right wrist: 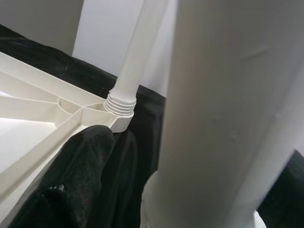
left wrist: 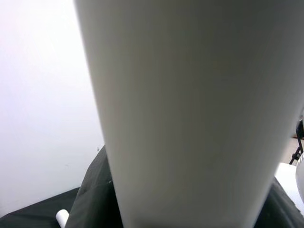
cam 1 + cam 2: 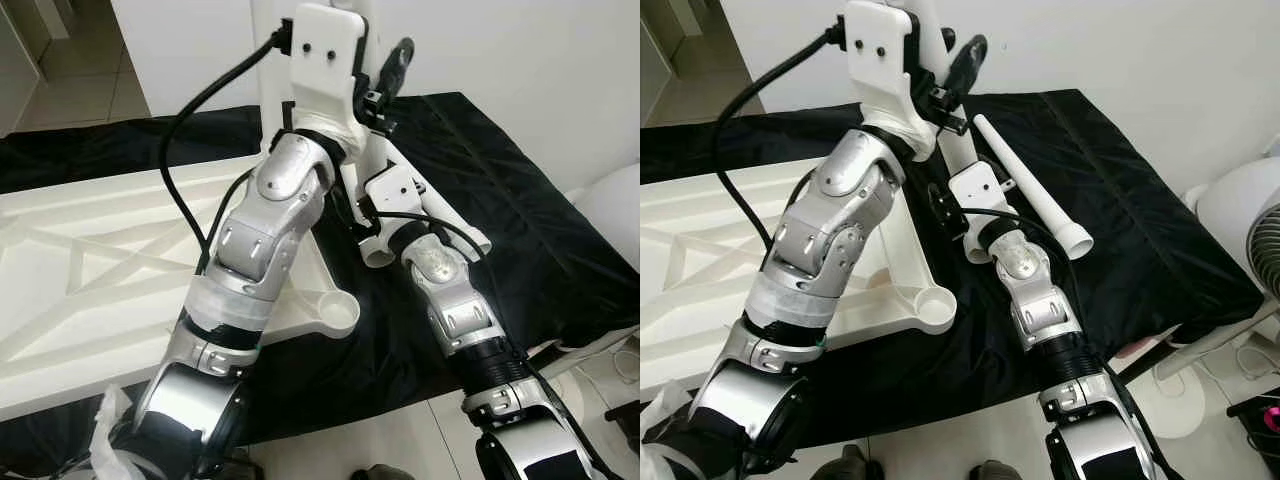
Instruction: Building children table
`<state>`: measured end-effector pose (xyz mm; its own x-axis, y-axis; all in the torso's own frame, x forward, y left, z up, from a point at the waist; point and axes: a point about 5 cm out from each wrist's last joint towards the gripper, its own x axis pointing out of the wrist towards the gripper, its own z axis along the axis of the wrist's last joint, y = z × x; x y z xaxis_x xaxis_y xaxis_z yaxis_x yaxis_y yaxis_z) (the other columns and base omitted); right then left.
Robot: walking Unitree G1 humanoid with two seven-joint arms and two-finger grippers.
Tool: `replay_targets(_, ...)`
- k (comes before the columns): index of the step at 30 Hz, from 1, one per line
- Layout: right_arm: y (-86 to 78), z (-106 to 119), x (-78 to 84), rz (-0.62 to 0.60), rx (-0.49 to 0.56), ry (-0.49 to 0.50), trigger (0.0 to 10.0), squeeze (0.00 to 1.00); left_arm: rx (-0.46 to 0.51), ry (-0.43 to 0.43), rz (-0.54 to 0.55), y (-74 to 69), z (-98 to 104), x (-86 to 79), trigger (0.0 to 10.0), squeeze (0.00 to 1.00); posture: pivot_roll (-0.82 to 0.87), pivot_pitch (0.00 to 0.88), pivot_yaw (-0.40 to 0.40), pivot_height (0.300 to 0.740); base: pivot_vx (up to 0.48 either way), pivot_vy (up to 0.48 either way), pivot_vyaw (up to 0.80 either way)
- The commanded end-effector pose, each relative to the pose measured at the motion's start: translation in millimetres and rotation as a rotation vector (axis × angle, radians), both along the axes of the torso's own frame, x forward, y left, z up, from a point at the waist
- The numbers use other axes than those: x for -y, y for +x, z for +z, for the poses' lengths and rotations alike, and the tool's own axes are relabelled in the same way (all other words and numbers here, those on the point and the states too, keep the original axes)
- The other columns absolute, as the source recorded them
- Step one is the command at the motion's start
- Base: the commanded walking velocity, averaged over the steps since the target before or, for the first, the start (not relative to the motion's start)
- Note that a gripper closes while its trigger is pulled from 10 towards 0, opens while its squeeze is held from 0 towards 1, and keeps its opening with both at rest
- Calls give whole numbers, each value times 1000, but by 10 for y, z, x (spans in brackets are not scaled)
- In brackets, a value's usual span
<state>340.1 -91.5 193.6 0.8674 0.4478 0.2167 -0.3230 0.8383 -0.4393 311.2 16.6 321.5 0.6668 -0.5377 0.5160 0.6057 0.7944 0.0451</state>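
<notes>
Step in hand: fitting leg to upturned tabletop on black cloth.
Left gripper raised by leg; right gripper low beside it; grip on either: cannot tell.
Another leg seated in far socket; spare leg lying on cloth.
Next: likely seat leg in corner socket.

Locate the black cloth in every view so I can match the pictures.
Left eye view: black cloth spreads under and to the right of the white tabletop.
Right eye view: same place, right of the tabletop.
Left wrist view: dark folds behind the close white leg.
Right wrist view: a strip beyond the tabletop's edge.
Shared landmark: the tabletop.
</notes>
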Motion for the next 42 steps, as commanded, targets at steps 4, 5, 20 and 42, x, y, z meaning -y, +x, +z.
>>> replay_targets(4,38,58,-68,20,41,-16,10000,0,26,-16,-6,-63,48,34,10000,0,-52,0,-15,740,0,0,0)
replay_targets(5,38,58,-68,20,41,-16,10000,0,26,-16,-6,-63,48,34,10000,0,-52,0,-15,740,0,0,0)
replay_targets(20,70,79,-49,9,69,-22,8471,0,28,-18,-8,-88,49,58,10000,0,-50,0,-16,740,0,0,0)
replay_targets(42,142,93,51,-84,33,121,10000,0,16,-39,-21,-91,58,48,10000,1000,-46,0,-13,740,0,0,0)
